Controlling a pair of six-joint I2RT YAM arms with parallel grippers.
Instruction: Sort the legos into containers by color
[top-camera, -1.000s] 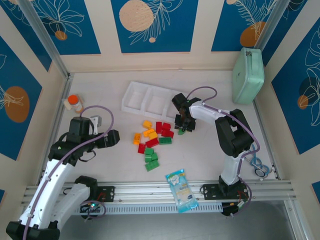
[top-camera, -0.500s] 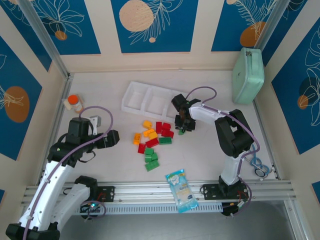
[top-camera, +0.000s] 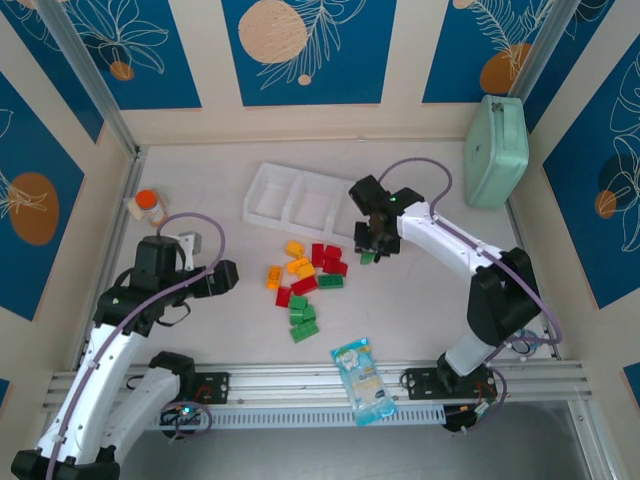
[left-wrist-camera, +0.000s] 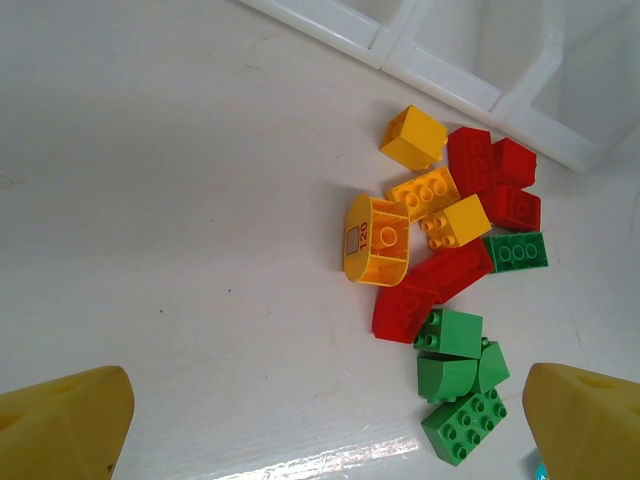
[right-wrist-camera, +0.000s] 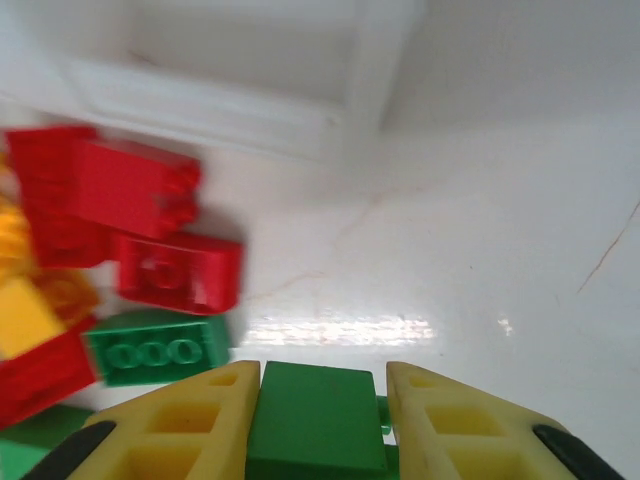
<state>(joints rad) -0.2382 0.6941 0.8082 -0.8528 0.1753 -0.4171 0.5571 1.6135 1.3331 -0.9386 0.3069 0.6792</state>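
The legos (top-camera: 305, 275) lie in a loose pile of red, green and yellow-orange bricks in mid-table, in front of the white three-compartment tray of containers (top-camera: 268, 196). My right gripper (top-camera: 370, 247) hovers at the pile's right end, just in front of the tray's right compartment, shut on a green lego (right-wrist-camera: 318, 420) that is squeezed between its yellow fingers (right-wrist-camera: 190, 420). Red legos (right-wrist-camera: 150, 200) and a green one (right-wrist-camera: 155, 350) lie to the left of it, with the tray (right-wrist-camera: 300, 110) beyond. My left gripper (top-camera: 225, 275) stands open, left of the pile (left-wrist-camera: 450, 270), with nothing between its fingertips (left-wrist-camera: 70, 420).
A mint-green lidded case (top-camera: 497, 150) leans at the back right. An orange-capped bottle (top-camera: 148, 205) stands at the far left. A blue-and-white snack packet (top-camera: 365, 380) lies over the metal rail (top-camera: 300, 385) at the near edge.
My right gripper has closed on the green lego and shifted slightly right, its elbow swinging out to the right. The left arm has stayed still.
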